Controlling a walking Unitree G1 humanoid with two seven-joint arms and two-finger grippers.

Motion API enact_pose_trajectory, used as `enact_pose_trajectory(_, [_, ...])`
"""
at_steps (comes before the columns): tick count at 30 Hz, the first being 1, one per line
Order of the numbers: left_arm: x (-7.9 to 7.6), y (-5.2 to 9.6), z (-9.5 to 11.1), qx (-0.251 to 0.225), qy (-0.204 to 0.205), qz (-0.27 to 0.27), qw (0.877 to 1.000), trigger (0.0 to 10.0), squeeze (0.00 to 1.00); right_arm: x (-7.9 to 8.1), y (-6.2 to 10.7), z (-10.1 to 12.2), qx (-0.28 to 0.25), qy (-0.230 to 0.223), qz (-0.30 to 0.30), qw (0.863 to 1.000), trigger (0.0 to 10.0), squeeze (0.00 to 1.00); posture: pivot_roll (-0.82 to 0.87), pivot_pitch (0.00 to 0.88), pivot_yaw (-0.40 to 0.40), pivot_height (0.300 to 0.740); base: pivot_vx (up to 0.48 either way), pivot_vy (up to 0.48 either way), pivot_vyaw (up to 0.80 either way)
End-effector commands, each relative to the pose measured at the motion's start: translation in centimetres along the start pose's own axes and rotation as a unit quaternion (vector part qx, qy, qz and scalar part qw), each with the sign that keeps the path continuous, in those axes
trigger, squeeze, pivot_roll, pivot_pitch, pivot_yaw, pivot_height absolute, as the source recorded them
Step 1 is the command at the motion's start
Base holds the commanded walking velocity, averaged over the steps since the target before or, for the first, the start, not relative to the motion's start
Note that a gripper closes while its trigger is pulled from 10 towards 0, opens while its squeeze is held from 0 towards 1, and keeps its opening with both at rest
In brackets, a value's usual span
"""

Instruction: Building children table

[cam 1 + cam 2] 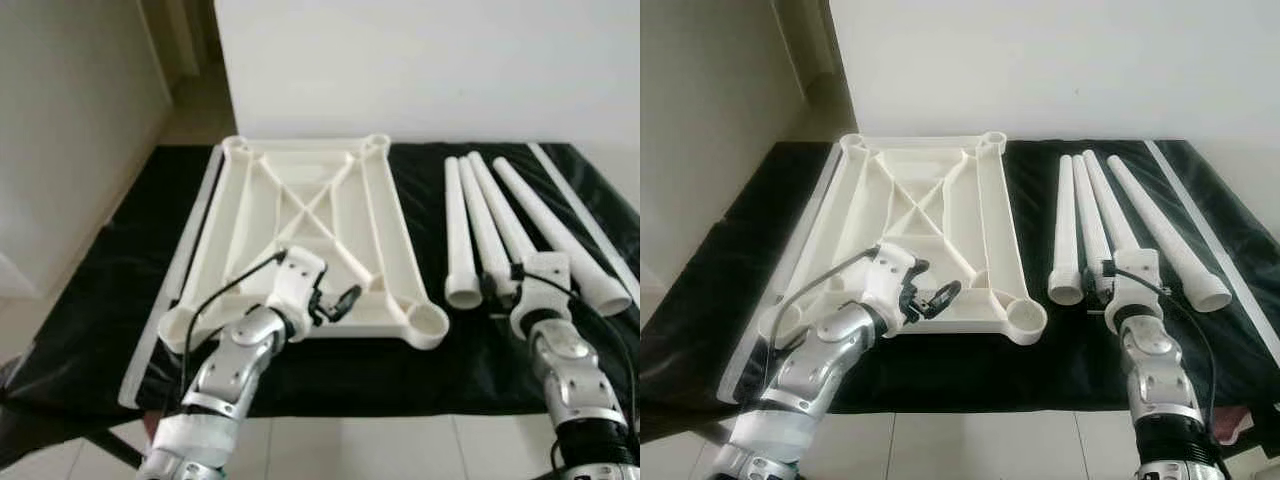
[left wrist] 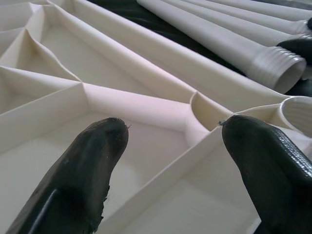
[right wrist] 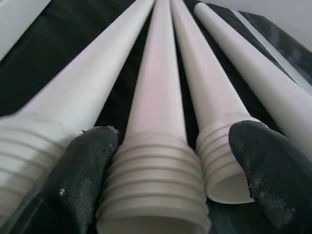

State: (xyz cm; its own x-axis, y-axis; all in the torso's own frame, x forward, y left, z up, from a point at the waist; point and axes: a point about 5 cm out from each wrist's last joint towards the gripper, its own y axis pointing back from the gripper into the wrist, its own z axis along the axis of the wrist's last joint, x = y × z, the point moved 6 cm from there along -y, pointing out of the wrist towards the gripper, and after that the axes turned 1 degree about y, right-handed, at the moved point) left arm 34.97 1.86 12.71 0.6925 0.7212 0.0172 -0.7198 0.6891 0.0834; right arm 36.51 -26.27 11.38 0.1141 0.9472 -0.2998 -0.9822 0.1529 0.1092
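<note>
The white plastic table top lies upside down on a black mat, ribs and corner sockets facing up. My left gripper hovers open over its near edge, the fingers straddling a rib close to a corner socket. Several white tapered legs lie side by side to the right, threaded ends toward me. My right gripper is open at those ends. One leg's threaded end lies between its fingers, and a second threaded end sits just inside the other finger.
The black mat covers a table up to a white wall. A thin white strip lies along the table top's left side, another right of the legs. Pale floor tiles run along the mat's near edge.
</note>
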Motion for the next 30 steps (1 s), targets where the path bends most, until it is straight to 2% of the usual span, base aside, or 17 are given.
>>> enact_pose_trajectory(1, [0.0,0.3,-0.4,0.007,0.006,0.000,1.000,10.0,0.00,0.5,0.2,-1.2,0.014,0.041,0.012,0.999,10.0,0.00,-0.02,0.000,0.030,0.740,0.000,0.000,0.00])
enact_pose_trajectory(7, [-0.5,0.2,-0.5,0.010,0.007,-0.009,1.000,10.0,0.00,1.5,0.0,-1.2,0.013,0.087,0.040,0.995,10.0,0.00,-0.02,0.000,0.028,0.740,0.000,0.000,0.00])
enact_pose_trajectory(11, [-0.4,0.2,-0.4,0.009,0.007,-0.008,1.000,10.0,0.00,1.6,-0.1,-1.6,0.023,0.081,0.038,0.996,10.0,0.00,-0.02,0.000,0.025,0.740,0.000,0.000,0.00])
enact_pose_trajectory(14, [-0.3,0.2,-0.6,0.013,0.008,-0.004,1.000,10.0,0.00,2.0,0.0,-2.0,0.027,0.098,0.052,0.993,10.0,0.00,-0.01,0.000,0.018,0.740,0.000,0.000,0.00])
enact_pose_trajectory(17, [-0.2,0.3,-0.8,0.017,0.006,-0.003,1.000,10.0,0.00,2.1,-0.1,-2.0,0.028,0.097,0.054,0.993,10.0,0.00,-0.01,0.000,0.018,0.740,0.000,0.000,0.00])
enact_pose_trajectory(19, [-0.2,0.2,-0.9,0.019,0.006,0.001,1.000,10.0,0.00,3.0,-0.1,-2.2,0.028,0.110,0.072,0.991,10.0,0.00,-0.01,0.000,0.022,0.740,0.000,0.000,0.00])
enact_pose_trajectory(22, [-0.3,0.1,-0.8,0.018,0.006,0.001,1.000,10.0,0.00,3.7,-0.3,-2.3,0.029,0.093,0.080,0.992,10.0,0.00,-0.01,0.000,0.023,0.740,0.000,0.000,0.00])
enact_pose_trajectory(25, [-0.3,-0.1,-0.6,0.015,0.005,0.000,1.000,10.0,0.00,4.2,-0.3,-2.5,0.037,0.050,0.079,0.995,10.0,0.00,-0.01,0.000,0.021,0.740,0.000,0.000,0.00])
enact_pose_trajectory(26, [-0.3,-0.1,-0.5,0.014,0.005,0.000,1.000,10.0,0.00,4.5,-0.2,-2.7,0.038,0.035,0.081,0.995,4.9,0.00,-0.01,0.000,0.021,0.740,0.000,0.000,0.00])
enact_pose_trajectory(27, [-0.2,-0.1,-0.4,0.012,0.005,0.002,1.000,10.0,0.00,4.7,-0.1,-3.0,0.042,0.018,0.079,0.996,4.2,0.00,-0.01,0.000,0.019,0.740,0.000,0.000,0.00])
enact_pose_trajectory(28, [-0.1,-0.1,-0.3,0.011,0.005,0.004,1.000,10.0,0.00,4.8,-0.1,-3.3,0.045,0.010,0.078,0.996,4.2,0.00,-0.01,0.000,0.019,0.740,0.000,0.000,0.00])
enact_pose_trajectory(29, [0.0,0.0,-0.3,0.011,0.005,0.006,1.000,10.0,0.00,4.9,0.0,-3.4,0.047,0.002,0.076,0.996,0.6,0.00,-0.01,0.000,0.021,0.740,0.000,0.000,0.00])
enact_pose_trajectory(30, [0.1,0.0,-0.4,0.012,0.006,0.008,1.000,10.0,0.00,5.0,0.1,-3.6,0.051,-0.013,0.077,0.996,0.0,0.00,-0.01,0.000,0.021,0.740,0.000,0.000,0.00])
